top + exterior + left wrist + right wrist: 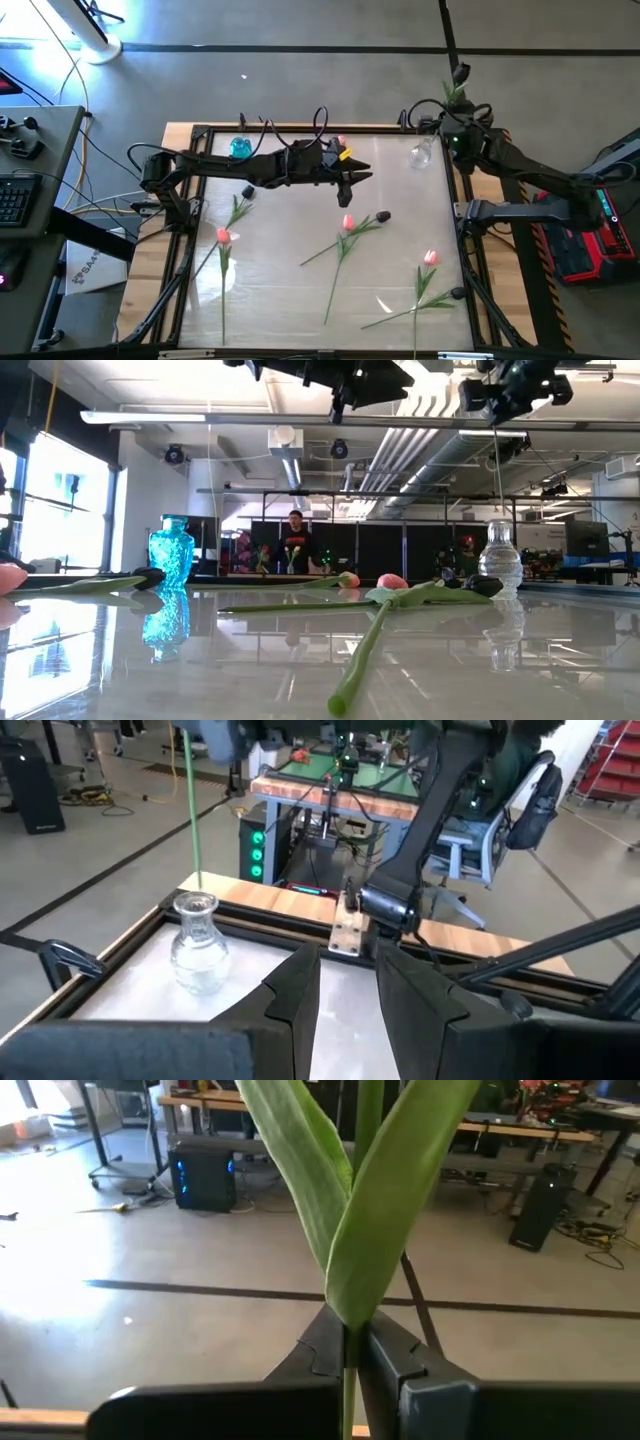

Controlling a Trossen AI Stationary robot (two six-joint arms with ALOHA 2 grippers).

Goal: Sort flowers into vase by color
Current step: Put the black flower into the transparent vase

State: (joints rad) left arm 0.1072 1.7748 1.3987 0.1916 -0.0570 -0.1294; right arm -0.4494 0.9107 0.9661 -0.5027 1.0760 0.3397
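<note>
I'm reading the white glossy tabletop near edge first: a long-stemmed pink tulip is lying near-right, another pink tulip near-left w/ its stem running toward me. Mid-table, a third pink tulip is crossing stems w/ a near-black tulip; a second near-black one is lying left of ctr.

Handling, my guess: these fakes are feather-light, thin springy stems, floppy leaves. They'll swing and twist if pinched high, so I'd be taking each mid-stem, just below the leaves, never on the bud.

Farther back, the left gripper is hovering over mid-table, arm stretched in from the left edge, fingers part-open w/ nothing between them, pointing toward the right side.

Far-right, the right gripper is raised over the back corner, closed tight on a dark-headed tulip stem, held upright, stem hanging down toward the clear glass vase. In the low view the tip is looking just above the vase neck, so lowering needs a straight drop.

Far-left, a blue glass vase is standing empty, as far as I can tell.
</note>
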